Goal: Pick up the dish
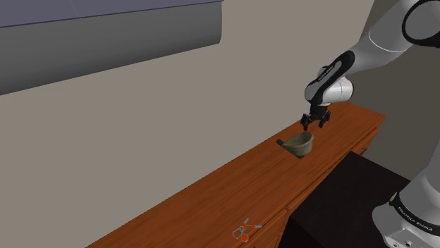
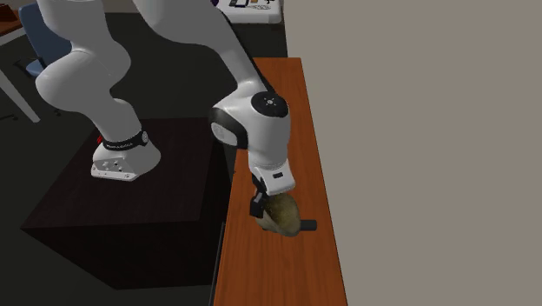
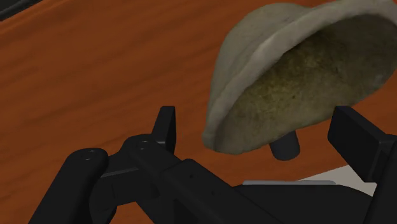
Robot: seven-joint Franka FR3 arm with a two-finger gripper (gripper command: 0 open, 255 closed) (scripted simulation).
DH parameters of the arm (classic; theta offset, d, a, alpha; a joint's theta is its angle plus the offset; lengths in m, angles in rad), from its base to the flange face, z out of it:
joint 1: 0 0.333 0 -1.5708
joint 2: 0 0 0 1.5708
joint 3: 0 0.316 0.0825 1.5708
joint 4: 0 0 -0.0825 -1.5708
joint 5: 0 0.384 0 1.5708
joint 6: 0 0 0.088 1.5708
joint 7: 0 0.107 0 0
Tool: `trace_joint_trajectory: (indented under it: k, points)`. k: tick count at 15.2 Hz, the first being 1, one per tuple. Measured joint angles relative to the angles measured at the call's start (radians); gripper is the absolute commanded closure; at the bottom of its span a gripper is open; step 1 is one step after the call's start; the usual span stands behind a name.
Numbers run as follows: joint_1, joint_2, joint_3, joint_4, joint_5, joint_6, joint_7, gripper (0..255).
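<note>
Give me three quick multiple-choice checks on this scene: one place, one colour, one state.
1. Where is the dish? A on the floor; B on the wooden top; C on the stand.
2. What colour is the dish? A red; B blue; C olive-grey.
3. How is the hand? A open; B shut, tips meeting; C clasping a spoon.

Answers: 1 B, it sits on the top just below the hand. 2 C, the wrist view shows its olive-grey wall. 3 A, the fingers stand apart, one on each side of the dish's rim.
</note>
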Motion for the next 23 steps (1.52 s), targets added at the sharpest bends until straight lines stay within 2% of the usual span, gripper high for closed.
trace_joint_trajectory:
  k: [3,11,12,23]
  points:
    - [-0.035,0.105,0.025,0.059,0.061,0.044,-0.019,0]
    - [-0.081,0.223,0.07,0.098,0.116,0.124,-0.062,0]
    - [-0.082,0.227,0.072,0.098,0.118,0.128,-0.063,255]
    - [-0.082,0.226,0.072,0.097,0.118,0.128,-0.063,255]
